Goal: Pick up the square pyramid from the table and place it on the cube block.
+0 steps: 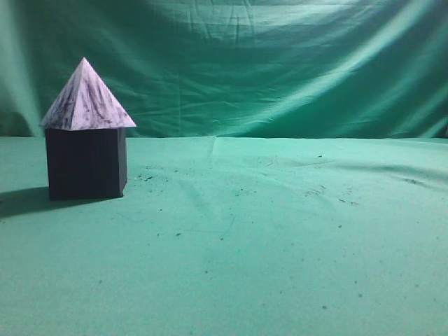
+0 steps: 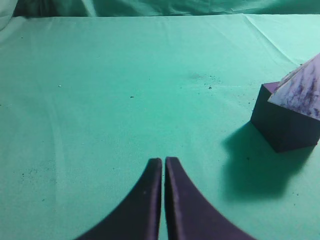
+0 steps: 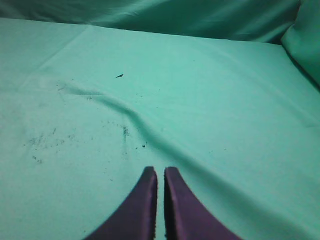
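A white, grey-marbled square pyramid (image 1: pixel 87 99) sits upright on top of a dark cube block (image 1: pixel 85 162) at the left of the green table. Both also show at the right edge of the left wrist view: the pyramid (image 2: pixel 302 91) on the cube (image 2: pixel 285 125). My left gripper (image 2: pixel 163 160) is shut and empty, over bare cloth to the left of the cube and apart from it. My right gripper (image 3: pixel 160 170) is shut and empty over bare cloth. Neither gripper shows in the exterior view.
Green cloth (image 1: pixel 266 231) covers the table and hangs as a backdrop (image 1: pixel 280 63). It has creases and small dark specks (image 3: pixel 45 140). The cube casts a shadow (image 2: pixel 260 170) toward my left gripper.
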Robot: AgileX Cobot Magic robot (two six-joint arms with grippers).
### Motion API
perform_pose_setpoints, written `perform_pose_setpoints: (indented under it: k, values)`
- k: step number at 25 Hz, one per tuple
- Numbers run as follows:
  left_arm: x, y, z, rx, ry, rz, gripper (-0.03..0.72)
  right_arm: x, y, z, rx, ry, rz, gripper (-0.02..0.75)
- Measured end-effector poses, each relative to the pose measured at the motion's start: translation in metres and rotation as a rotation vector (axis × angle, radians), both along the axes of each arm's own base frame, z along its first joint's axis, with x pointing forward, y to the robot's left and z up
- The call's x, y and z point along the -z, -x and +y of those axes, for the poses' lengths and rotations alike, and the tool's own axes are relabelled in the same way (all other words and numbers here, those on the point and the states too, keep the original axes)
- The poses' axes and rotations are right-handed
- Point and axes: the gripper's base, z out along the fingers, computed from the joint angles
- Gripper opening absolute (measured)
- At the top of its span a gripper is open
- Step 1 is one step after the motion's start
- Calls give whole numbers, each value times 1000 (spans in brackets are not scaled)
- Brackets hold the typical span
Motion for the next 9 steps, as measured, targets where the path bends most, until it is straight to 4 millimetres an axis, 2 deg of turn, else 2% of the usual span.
perform_pose_setpoints:
  k: [9]
  values:
    - [0,0,0,0,0,0,0,0,0,0,0,0,0,0]
